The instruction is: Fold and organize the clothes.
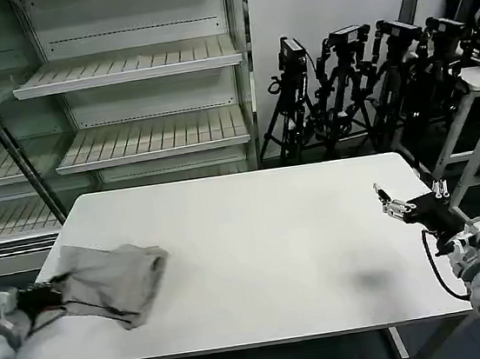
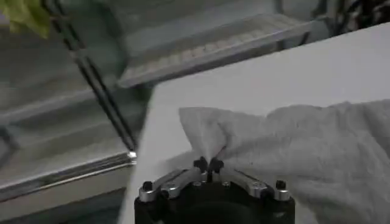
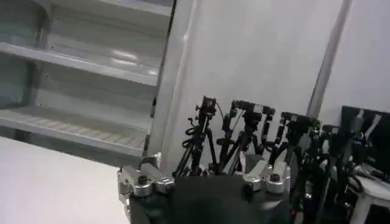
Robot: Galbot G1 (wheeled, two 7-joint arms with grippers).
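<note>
Left gripper (image 2: 208, 164) fingers pinch the crumpled grey shirt (image 1: 112, 281) at the desk (image 1: 255, 230) edge; the left arm is dragging it. Right gripper (image 1: 386, 201) hovers, fingers released.

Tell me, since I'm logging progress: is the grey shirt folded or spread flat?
Folded, loosely: the grey shirt lies bunched in uneven layers, the left gripper pinching its edge.

white rectangular table (image 1: 257, 247), empty white slatted metal shelves (image 1: 125, 66) behind, black camera tripods (image 1: 360, 86) by grey wall.
</note>
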